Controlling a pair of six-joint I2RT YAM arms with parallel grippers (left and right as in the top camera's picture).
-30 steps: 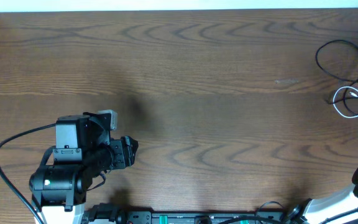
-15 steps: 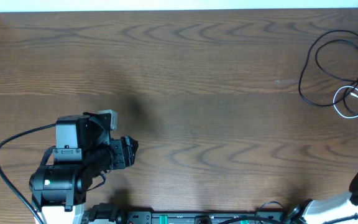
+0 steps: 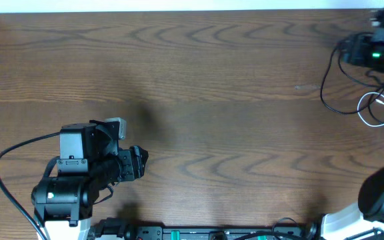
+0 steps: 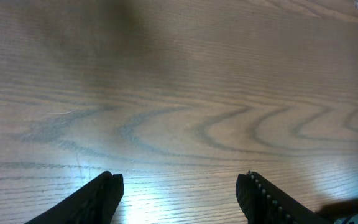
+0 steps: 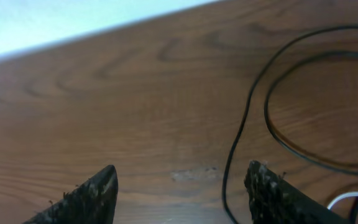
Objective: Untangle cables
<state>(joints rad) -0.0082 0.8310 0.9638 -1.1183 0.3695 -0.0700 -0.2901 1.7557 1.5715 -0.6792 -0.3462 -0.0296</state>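
The brown wooden worktop has the cables far over on its right side, near the back edge. The black cables make big thin loops there. The white cable lies in a small loop just beside them, nearer the front. The view from above cuts off the right edge, so I cannot tell how they cross each other.

The right end effector is above that same corner, close to the loops. Its two fingers are apart and nothing is held between them. In the right wrist view, one black cord runs down the wood between the fingers, and a second black cord curves round to the right of it. A bit of white cord shows at the bottom right corner.

The left end effector is well apart from the cables, at the front left of the worktop. Its fingers stand wide, with only bare wood between them.
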